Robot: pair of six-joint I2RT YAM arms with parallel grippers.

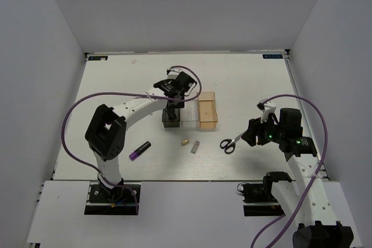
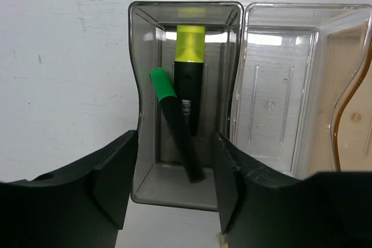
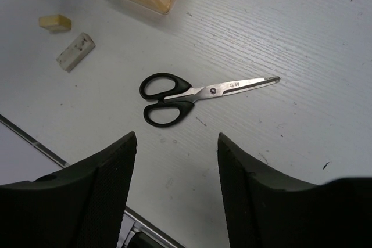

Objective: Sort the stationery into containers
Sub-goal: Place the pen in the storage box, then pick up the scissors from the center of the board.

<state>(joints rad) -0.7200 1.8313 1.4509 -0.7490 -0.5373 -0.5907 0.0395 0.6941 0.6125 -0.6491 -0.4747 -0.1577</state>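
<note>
Left claw (image 2: 174, 161) released above dark bin (image 2: 141, 56); right claw (image 3: 175, 155) released near scissors (image 3: 200, 92), blade print illegible.

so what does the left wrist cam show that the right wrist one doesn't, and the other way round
Only the left wrist: the dark grey bin with the yellow-capped marker and the green-capped marker lying inside it, and the clear bin beside it, with nothing visible in it.
Only the right wrist: the scissors, closed, flat on the table, with the grey block nearby.
Both: part of the orange bin, the tan block and the table.
</note>
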